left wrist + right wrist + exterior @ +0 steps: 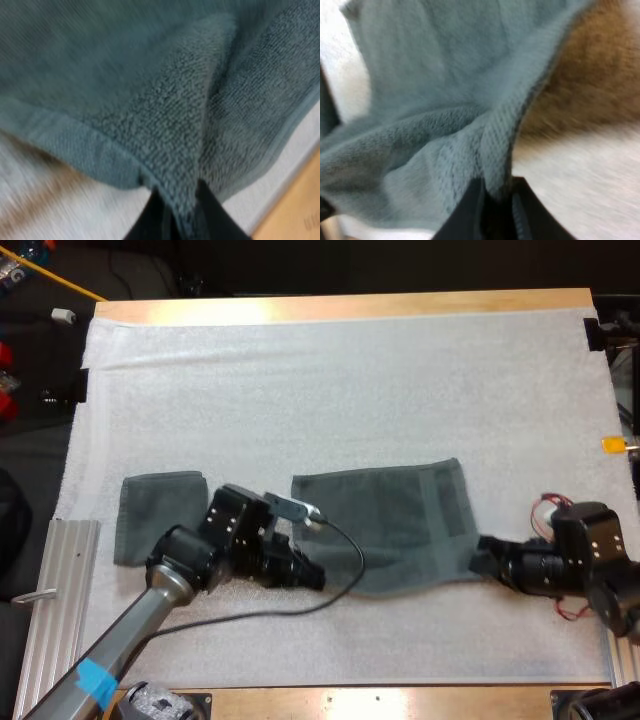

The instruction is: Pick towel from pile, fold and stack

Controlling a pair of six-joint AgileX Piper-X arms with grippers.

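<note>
Left claw (176,212) and right claw (495,197) pinch near corners of the dark grey-green terry towel (390,520); shallow bites may slip.

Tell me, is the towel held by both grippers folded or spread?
Spread: the towel's far part lies on the mat, its near edge lifted, near corners pinched by left gripper and right gripper.

Towel (400,525): matt terry cloth; mat (350,380): rough white fabric; table (340,306): wood.

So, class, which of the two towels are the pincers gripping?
The larger, spread towel mid-mat: left pincer and right pincer each pinch a near corner. The small folded towel lies apart, ungripped.
</note>
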